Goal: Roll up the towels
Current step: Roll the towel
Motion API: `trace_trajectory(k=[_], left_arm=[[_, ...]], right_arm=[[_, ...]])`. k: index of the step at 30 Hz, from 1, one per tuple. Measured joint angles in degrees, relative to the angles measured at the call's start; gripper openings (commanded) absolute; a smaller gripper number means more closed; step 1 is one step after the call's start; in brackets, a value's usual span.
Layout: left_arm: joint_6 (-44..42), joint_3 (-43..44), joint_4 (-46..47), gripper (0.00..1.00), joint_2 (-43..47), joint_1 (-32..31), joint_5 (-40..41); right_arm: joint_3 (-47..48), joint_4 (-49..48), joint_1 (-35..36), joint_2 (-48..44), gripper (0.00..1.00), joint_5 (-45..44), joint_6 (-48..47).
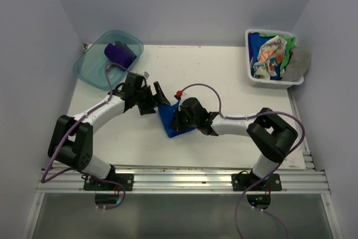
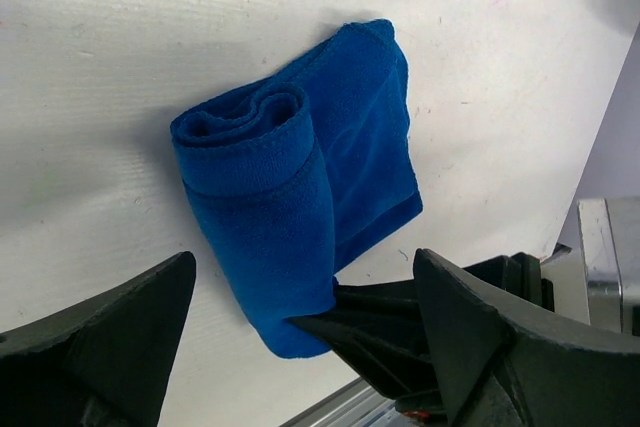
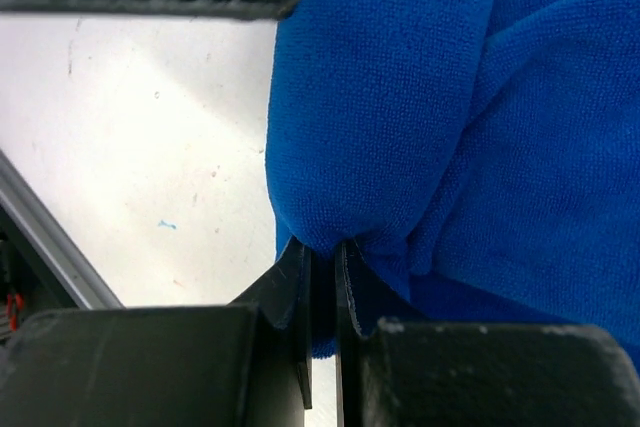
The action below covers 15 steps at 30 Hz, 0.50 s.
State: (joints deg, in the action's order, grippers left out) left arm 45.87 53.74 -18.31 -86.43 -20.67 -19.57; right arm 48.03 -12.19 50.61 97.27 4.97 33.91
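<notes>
blue towel (image 2: 290, 197): 1, part-rolled, mid tabletop (image 1: 235, 82).
L fingers (image 2: 110, 337): yours are spread wide, roll just ahead.
R fingers (image 3: 290, 287): closed, pinching the blue towel's edge.
tub (image 1: 92, 68): 1, holds 1 purple towel (image 1: 119, 54).
basket (image 1: 274, 82): 1, w/ 4 towels (image 1: 269, 55) showing.

— is this somebody's home?
— no, a robotics lab, i'd say, a small test cell. plain pale walls (image 1: 184, 4) box in a bare white table (image 1: 224, 71) on three sides.
— what else tells you?
— the left arm (image 1: 103, 110) and right arm (image 1: 235, 127) are bolted to an aluminium rail (image 1: 184, 178) at the near edge, with purple cables (image 1: 204, 87) looping off them.
— anything homely?
— only a teal tub (image 1: 89, 71) and a white basket (image 1: 268, 82) heaped with towels (image 1: 271, 54).
</notes>
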Motion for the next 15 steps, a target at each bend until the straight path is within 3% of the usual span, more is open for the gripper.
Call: trace_trajectory(k=[15], left_arm=[[-2.40, -1.16, 2.21, 0.79, -5.51, 0.02, -2.23]], right_arm=[[-0.39, -4.28, -9.03, 3.76, 0.00, 20.28, 1.66]])
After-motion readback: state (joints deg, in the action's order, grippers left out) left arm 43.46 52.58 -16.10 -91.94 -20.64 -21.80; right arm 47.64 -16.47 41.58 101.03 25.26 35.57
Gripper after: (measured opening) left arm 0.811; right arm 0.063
